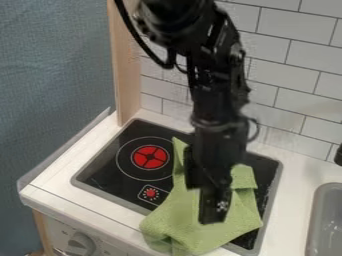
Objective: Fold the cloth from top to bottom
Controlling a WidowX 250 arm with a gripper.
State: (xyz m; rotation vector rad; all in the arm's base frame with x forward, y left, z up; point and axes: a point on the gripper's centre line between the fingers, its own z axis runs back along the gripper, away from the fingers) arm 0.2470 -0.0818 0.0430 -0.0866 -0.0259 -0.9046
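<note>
Draped over the front edge of the stove (107, 178), the cloth (175, 220) should handle light and floppy, best pinched at its edge farthest back, though whether the gripper's (214, 218) jaws grasp it I cannot tell

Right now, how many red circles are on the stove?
2: the big burner circle left of the cloth, and the small circle nearer the front. The cloth or arm may hide more.

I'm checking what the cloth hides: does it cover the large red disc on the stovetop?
No, the large red disc lies uncovered, with the green cloth to its right in the picture.
</note>
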